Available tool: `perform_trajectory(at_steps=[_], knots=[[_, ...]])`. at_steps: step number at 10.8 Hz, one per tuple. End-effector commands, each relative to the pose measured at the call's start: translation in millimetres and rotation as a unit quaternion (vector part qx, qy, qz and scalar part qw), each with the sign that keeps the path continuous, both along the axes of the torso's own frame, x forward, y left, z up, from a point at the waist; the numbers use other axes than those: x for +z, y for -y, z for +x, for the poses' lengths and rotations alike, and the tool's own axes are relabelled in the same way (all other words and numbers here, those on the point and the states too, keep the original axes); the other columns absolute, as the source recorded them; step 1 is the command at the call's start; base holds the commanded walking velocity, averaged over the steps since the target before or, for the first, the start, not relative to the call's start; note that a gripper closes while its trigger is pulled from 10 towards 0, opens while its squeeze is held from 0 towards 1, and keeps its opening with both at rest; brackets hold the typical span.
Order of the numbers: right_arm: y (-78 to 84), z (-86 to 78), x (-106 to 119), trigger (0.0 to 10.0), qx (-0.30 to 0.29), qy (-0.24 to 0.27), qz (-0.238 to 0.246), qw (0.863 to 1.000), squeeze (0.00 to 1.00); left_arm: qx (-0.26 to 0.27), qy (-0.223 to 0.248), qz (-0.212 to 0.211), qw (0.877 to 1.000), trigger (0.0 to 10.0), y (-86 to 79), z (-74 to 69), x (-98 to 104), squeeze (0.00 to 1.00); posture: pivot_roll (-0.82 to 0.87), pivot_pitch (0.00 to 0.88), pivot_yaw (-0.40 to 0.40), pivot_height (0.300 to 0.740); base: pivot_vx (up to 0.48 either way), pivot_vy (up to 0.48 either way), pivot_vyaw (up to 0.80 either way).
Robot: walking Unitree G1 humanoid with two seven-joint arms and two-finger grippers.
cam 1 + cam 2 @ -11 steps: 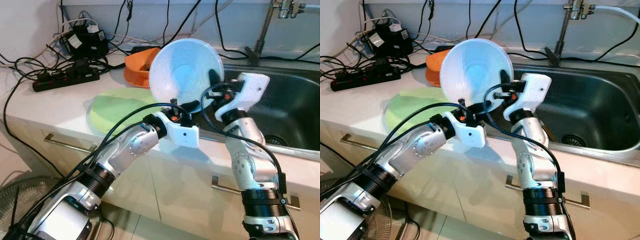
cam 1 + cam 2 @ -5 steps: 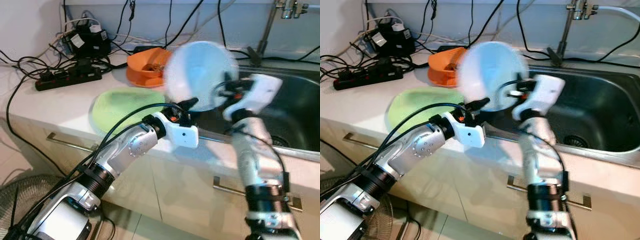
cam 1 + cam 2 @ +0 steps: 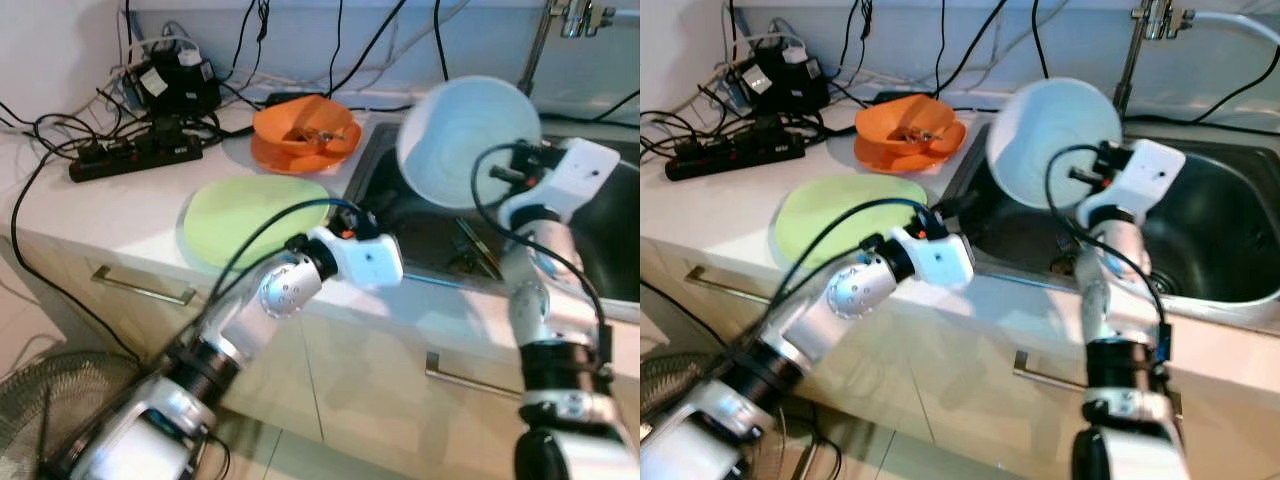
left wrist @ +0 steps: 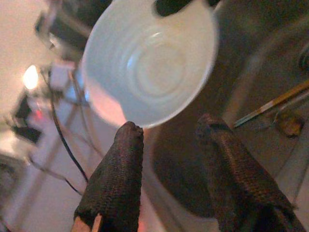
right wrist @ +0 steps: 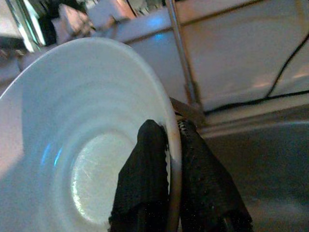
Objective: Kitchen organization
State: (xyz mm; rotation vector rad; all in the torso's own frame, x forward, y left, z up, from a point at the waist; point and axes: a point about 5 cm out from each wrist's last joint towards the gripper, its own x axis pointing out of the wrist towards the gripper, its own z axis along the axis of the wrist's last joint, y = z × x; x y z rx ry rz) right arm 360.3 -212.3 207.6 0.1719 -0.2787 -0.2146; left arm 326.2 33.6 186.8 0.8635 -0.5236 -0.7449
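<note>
Left end effector (image 4: 169,140): I see its fingers spread with nothing between them, low by the bench (image 3: 120,205) edge
Green plate (image 3: 250,215): flat on the bench, well apart from my grip
Right end effector (image 5: 169,145): pinching the white bowl (image 3: 465,140) by its rim, bowl tilted on edge over the sink (image 3: 600,220)
My plan: keep the pinch firm, level the bowl, lower slowly clear of the utensils in the basin
Orange bowl (image 3: 300,130): farther back, beside the sink

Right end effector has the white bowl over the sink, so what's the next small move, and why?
Probably lower the white bowl straight down toward the sink basin. The right end effector pinches its rim, holding it tilted on edge above the basin, apart from the open left end effector. Utensils lie on the sink bottom, so ease down slowly.
</note>
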Motion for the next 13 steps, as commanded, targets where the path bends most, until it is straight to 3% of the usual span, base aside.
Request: perform_trajectory(at_steps=[1, 2, 3, 4, 5, 8, 13], knots=[[-1.8, 5.7, 8.2, 10.0, -0.005, 0.008, -0.024, 1.0, 0.0, 0.019, -0.041, -0.039, 0.998, 10.0, -6.7, 3.5, -1.4, 0.0, 0.06, 0.014, 0.106, 0.74, 0.0, 0.0, 0.0], [6.2, 10.4, -1.2, 10.0, -0.019, -0.02, -0.056, 0.998, 0.0, 0.035, -0.117, -0.132, 0.984, 10.0, -4.0, 4.8, -1.7, 0.0, 0.06, 0.012, 0.106, 0.74, 0.0, 0.0, 0.0], [8.3, 12.5, -5.6, 10.0, -0.023, -0.033, -0.077, 0.996, 0.0, 0.041, -0.164, -0.169, 0.971, 10.0, -3.3, 5.2, -4.8, 0.0, 0.06, 0.012, 0.106, 0.74, 0.0, 0.0, 0.0], [11.3, 15.3, -12.9, 10.0, -0.028, -0.055, -0.107, 0.992, 0.0, 0.05, -0.232, -0.205, 0.95, 10.0, -3.2, 5.7, -13.2, 0.0, 0.06, 0.012, 0.103, 0.74, 0.0, 0.0, 0.0], [12.7, 17.1, -17.7, 10.0, -0.027, -0.068, -0.121, 0.99, 0.0, 0.056, -0.27, -0.222, 0.935, 10.0, -3.1, 5.7, -18.9, 0.0, 0.06, 0.012, 0.103, 0.74, 0.0, 0.0, 0.0], [10.6, 21.8, -35.8, 10.0, -0.012, -0.109, -0.147, 0.983, 0.0, 0.085, -0.339, -0.235, 0.907, 10.0, -10.0, 8.3, -31.6, 0.0, 0.07, 0.008, 0.103, 0.74, 0.0, 0.0, 0.0], [3.0, 22.2, -53.5, 10.0, 0.017, -0.135, -0.155, 0.978, 0.0, 0.116, -0.352, -0.232, 0.899, 10.0, -19.9, 10.2, -43.1, 0.0, 0.07, 0.011, 0.101, 0.74, 0.0, 0.0, 0.0]])
